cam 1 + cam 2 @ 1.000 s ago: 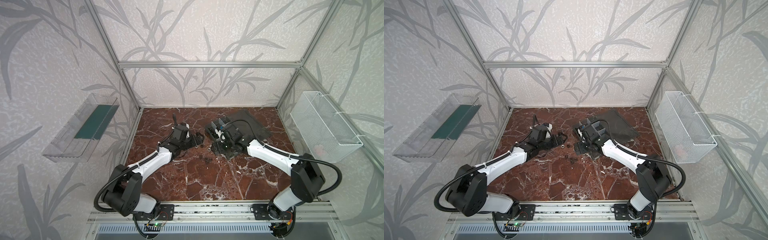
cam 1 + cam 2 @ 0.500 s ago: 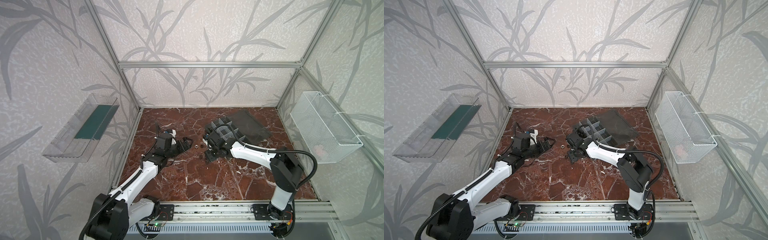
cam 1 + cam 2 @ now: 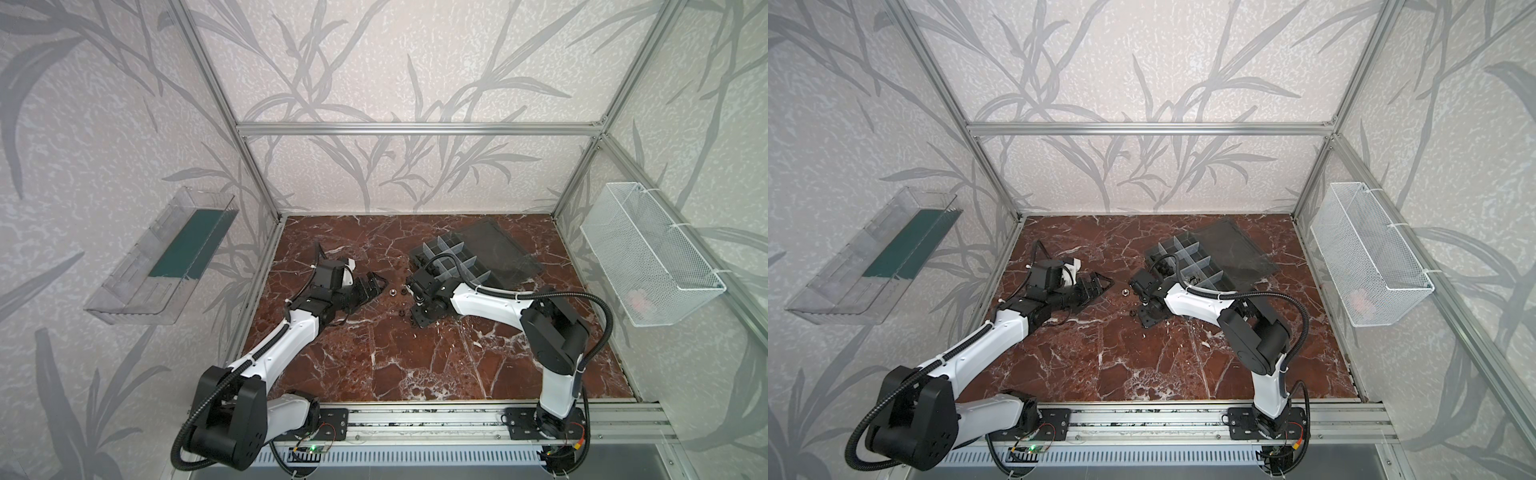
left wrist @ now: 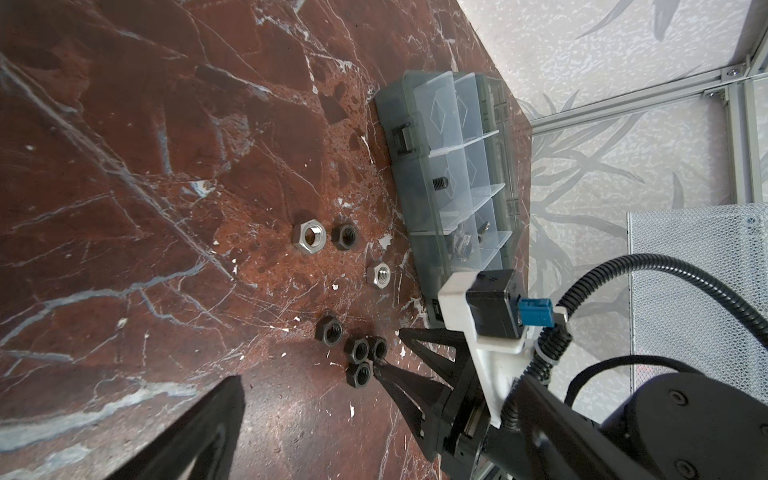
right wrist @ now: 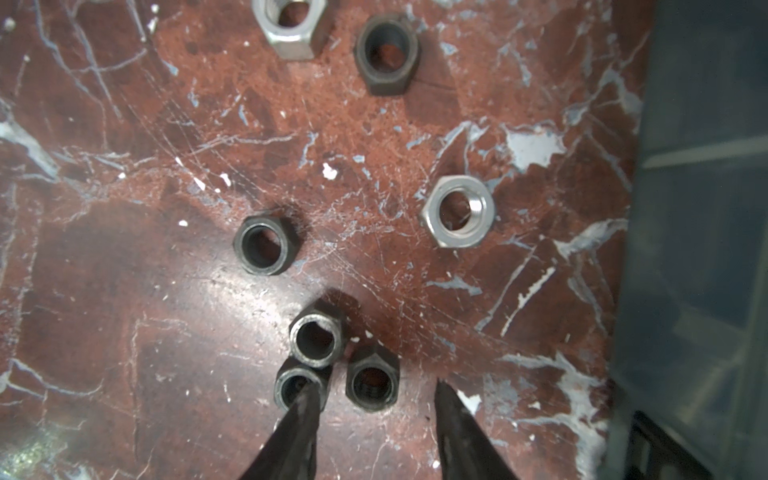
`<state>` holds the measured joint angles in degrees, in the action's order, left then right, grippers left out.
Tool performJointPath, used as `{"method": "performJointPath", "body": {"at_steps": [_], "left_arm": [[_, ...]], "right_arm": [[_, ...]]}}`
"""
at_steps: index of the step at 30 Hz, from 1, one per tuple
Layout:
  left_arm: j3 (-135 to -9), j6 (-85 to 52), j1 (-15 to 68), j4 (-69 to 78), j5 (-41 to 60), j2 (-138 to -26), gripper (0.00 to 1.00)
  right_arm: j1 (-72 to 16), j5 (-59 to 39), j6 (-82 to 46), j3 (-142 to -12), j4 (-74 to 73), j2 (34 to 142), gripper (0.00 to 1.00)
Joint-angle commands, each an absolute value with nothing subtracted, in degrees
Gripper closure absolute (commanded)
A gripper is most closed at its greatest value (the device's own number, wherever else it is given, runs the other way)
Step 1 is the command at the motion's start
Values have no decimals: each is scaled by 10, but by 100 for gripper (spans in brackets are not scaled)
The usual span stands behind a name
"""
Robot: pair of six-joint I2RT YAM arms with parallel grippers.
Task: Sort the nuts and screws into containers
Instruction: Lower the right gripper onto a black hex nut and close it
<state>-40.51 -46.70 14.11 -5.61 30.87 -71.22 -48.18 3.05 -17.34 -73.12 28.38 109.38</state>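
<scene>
Several nuts lie loose on the marble beside the open organizer box [image 3: 449, 259] [image 3: 1187, 257] [image 4: 419, 208]: two silver ones [image 5: 457, 216] [image 5: 291, 25] and several black ones. My right gripper [image 5: 374, 392] [image 4: 388, 349] [image 3: 409, 313] is down at a cluster of three black nuts, open, with one black nut [image 5: 372, 384] between its fingertips and a gap on each side. One fingertip [image 5: 307, 399] overlaps a neighbouring nut [image 5: 297, 384]. A dark screw [image 4: 439, 183] lies in one of the containers. My left gripper [image 3: 376, 286] [image 3: 1100, 291] is wide open and empty, left of the nuts.
The box's lid [image 3: 494, 249] lies flat behind it. A white mesh basket [image 3: 648, 257] hangs on the right wall and a clear tray with a green base [image 3: 166, 253] on the left wall. Bare marble lies toward the front rail.
My right gripper left the organizer box, came down to the black nut cluster and narrowed its jaws. My left arm drew back to the left, still open.
</scene>
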Motion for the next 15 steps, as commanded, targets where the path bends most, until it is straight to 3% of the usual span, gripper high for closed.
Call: {"method": "performJointPath", "body": {"at_steps": [1,15], "left_arm": [[-405,-482,136,-35,346,-726,0],[-396,-482,123,-42,345,-725,0]], "right_arm": [[-485,38,-182,-722,286,1100,55],[-485,36,-151,-745,291,1140,61]]}}
